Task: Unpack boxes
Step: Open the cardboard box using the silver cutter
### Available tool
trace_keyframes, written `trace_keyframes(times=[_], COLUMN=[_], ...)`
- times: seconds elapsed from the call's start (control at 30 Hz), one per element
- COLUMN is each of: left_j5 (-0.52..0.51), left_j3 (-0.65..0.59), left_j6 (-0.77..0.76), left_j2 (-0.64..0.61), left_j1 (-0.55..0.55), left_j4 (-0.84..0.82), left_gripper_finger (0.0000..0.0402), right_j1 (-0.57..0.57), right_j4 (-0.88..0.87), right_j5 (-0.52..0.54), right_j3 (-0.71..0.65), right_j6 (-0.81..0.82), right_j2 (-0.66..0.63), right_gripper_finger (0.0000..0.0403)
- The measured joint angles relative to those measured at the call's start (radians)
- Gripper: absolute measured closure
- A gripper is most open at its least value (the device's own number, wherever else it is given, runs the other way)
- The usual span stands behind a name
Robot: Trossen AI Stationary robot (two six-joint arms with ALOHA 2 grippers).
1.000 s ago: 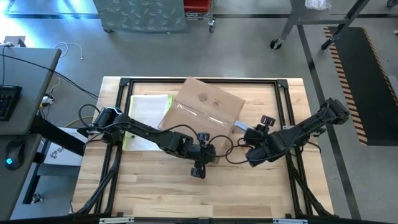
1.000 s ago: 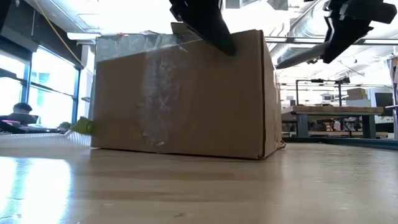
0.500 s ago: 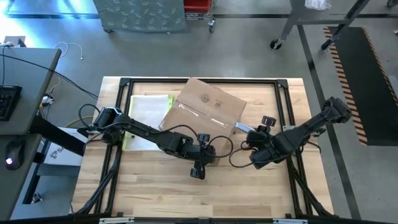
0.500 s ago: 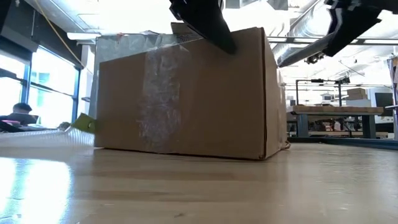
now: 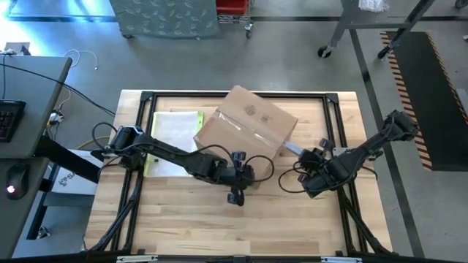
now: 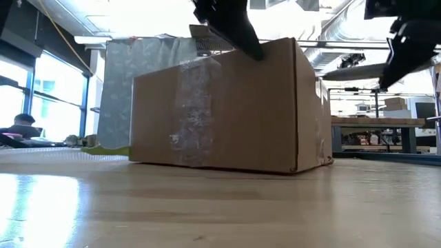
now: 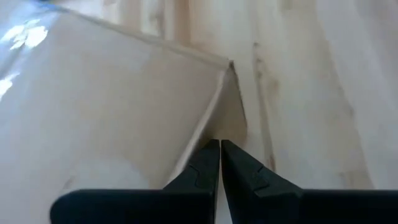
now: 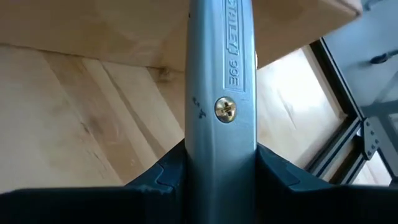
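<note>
1. The table is the biggest thing I see: a pale wooden top with a dark metal frame running along its edges. The near half is bare wood on my side of both grippers.

2. The box, a brown cardboard carton with clear tape across its top, sits on the far half of the table, turned at an angle to the frame. In the low view it stands flat on the wood, tape running down its near face.

3. A flat clear sleeve with a yellow edge lies just beside the box, on the left arm's side, partly under that arm.

4. My left gripper sits at the box's near corner. Its fingers are pressed together, tips up by the carton's top edge, well above the wood; nothing is between them.

5. My right gripper is just beside the box's right-hand corner, apart from it. Its fingers are clamped on a grey metal utility knife, which points forward past the fingertips toward the carton's edge.

6. The frame rail lies close behind the right gripper.
</note>
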Motion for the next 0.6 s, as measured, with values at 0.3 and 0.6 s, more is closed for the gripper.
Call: trace_keyframes(times=[0.3, 0.6], left_j5=[0.070, 0.057], left_j3=[0.074, 0.069], left_j6=[-0.123, -0.124], left_j2=[-0.018, -0.019], left_j1=[0.038, 0.047], left_j4=[-0.137, -0.161], left_gripper_finger=[0.0401, 0.0401], right_j1=[-0.002, -0.005], right_j4=[-0.012, -0.069], right_j5=[-0.004, 0.025], right_j3=[-0.020, 0.021], right_j6=[-0.007, -0.014], right_j2=[0.000, 0.000], right_gripper_finger=[0.0303, 0.0303])
